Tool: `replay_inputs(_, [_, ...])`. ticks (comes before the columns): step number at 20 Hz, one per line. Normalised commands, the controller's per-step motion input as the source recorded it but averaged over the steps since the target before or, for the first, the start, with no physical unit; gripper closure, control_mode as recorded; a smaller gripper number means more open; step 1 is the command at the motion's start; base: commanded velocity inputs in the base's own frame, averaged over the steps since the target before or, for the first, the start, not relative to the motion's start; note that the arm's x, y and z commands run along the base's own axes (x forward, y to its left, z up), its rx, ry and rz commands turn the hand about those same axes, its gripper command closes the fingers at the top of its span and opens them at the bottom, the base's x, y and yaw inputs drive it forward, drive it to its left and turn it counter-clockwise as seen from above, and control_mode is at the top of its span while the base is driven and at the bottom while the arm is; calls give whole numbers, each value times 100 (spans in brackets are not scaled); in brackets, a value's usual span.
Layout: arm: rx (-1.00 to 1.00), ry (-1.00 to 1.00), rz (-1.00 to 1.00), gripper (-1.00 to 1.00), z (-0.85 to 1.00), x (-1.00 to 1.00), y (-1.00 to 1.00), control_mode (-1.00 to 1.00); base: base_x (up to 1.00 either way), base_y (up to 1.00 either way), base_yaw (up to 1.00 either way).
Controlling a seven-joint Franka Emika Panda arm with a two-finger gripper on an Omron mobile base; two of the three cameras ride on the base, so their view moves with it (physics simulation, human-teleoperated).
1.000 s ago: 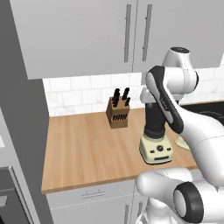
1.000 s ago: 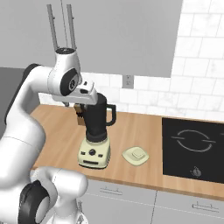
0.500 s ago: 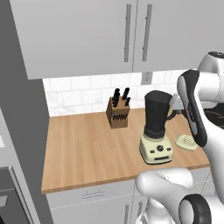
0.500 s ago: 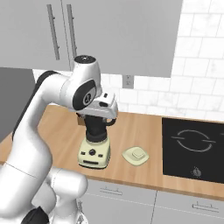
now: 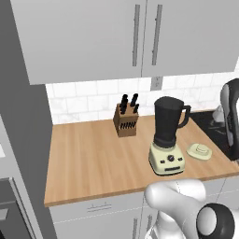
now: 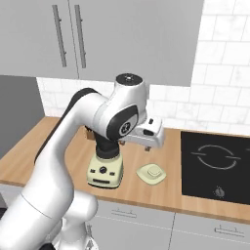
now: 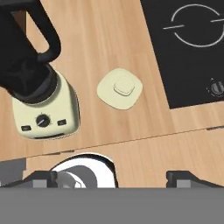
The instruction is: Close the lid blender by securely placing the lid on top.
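The blender stands on the wooden counter, cream base with dark knobs, dark jar open at the top, handle to its right. In the hand view the blender is at the left. The lid, a pale cream-green disc with a raised centre knob, lies flat on the counter beside the blender's base, the same lid sitting right of it in both base views. My gripper is open, high above the counter's front edge, holding nothing. The hand hovers above the lid, just right of the blender.
A wooden knife block stands behind and left of the blender by the tiled wall. A black cooktop lies in the counter to the right of the lid. Wall cabinets hang overhead. The counter's front edge is below the lid.
My arm has swung right, away from the front of the blender jar, and the hand has come down over the counter near the lid. Blender and lid stayed put.
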Motion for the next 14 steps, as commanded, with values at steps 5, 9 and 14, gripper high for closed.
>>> replay_inputs(5, [0,4,-6,-100,0,0,-83,-100,0,0,0])
replay_inputs(9, [0,0,-1,-100,0,0,-59,-100,0,0,0])
replay_inputs(14, [0,2,5,-100,0,7,-42,-100,0,0,0])
